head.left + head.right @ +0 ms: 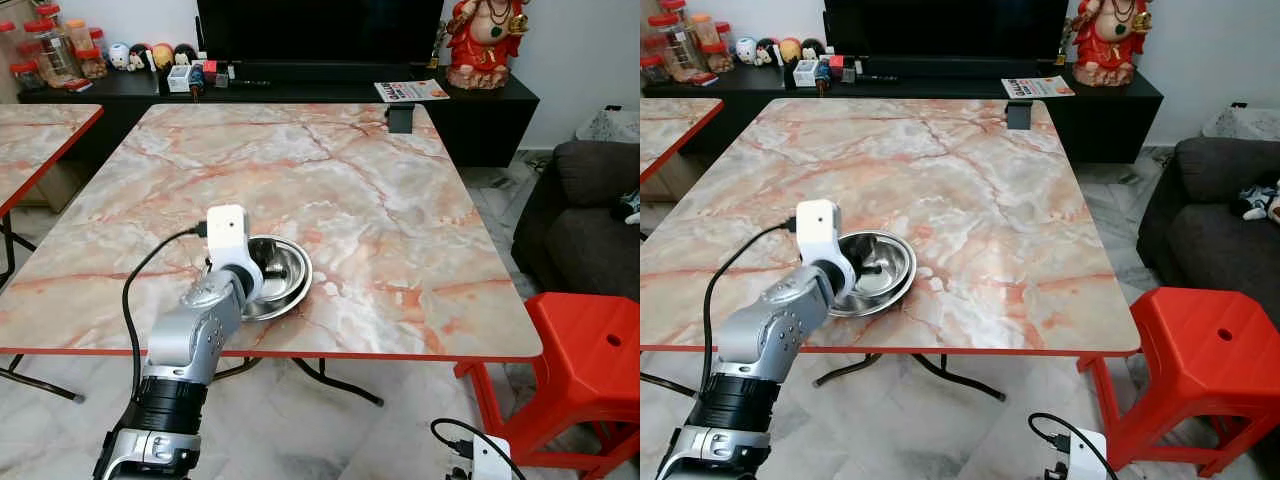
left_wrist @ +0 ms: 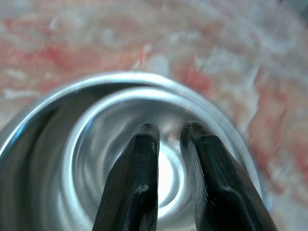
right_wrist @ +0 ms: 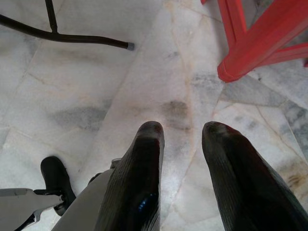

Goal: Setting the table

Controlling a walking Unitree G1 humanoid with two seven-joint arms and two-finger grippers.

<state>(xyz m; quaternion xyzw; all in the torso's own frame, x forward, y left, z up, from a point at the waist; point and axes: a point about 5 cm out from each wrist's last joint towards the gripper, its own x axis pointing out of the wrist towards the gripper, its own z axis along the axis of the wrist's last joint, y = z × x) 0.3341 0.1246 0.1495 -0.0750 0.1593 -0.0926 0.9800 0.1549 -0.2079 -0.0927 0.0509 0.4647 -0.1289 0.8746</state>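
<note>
The left gripper (image 2: 168, 132) reaches into the bowl (image 1: 285, 275), which sits right under its fingers at the table's (image 1: 380, 200) near edge; only this bowl and the larger one around it are laid, so most remains. The wrist view shows fingers slightly apart, apparently gripping nothing, though blur hinders. The right gripper (image 3: 180, 132) hangs apart above the floor (image 3: 96, 72).

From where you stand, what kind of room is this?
Most likely a home living and dining room: a marble-patterned table with two steel bowls under the left pincer, a television on a low cabinet, and a dark sofa.
</note>
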